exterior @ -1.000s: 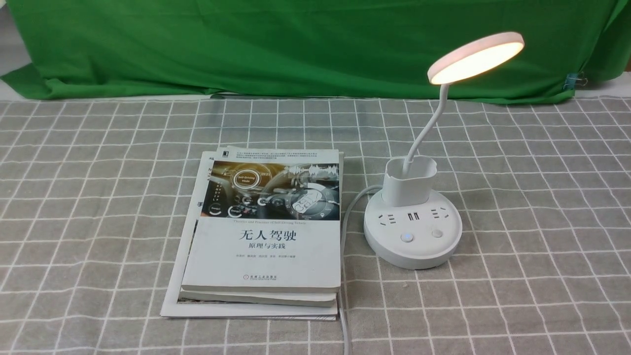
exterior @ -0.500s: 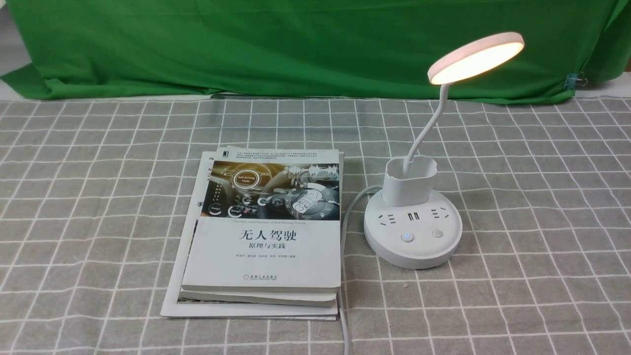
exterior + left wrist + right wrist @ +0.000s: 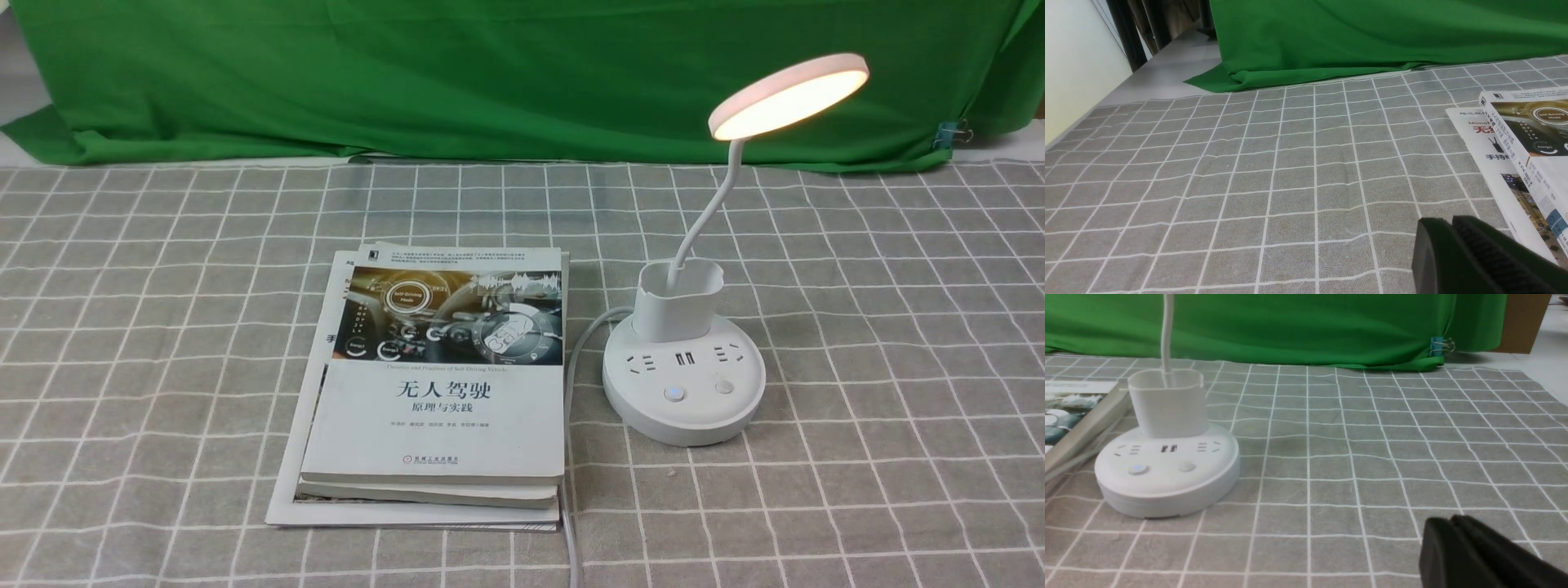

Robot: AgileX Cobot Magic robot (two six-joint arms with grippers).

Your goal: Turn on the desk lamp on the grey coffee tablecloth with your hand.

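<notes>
The white desk lamp (image 3: 684,384) stands on the grey coffee tablecloth (image 3: 898,343), right of centre. Its round disc head (image 3: 788,94) glows warm yellow, and one button on the base (image 3: 673,394) shows a small blue light. In the right wrist view the lamp base (image 3: 1167,469) sits apart from my right gripper (image 3: 1447,522), whose fingers are pressed together over bare cloth. My left gripper (image 3: 1447,222) is likewise shut with nothing in it, close to the books' edge. Neither hand shows in the front view.
A stack of books (image 3: 441,384) lies left of the lamp, and the lamp's white cord (image 3: 571,490) runs between them toward the front edge. A green cloth (image 3: 490,73) hangs across the back, with a small clip (image 3: 947,132) at its right end.
</notes>
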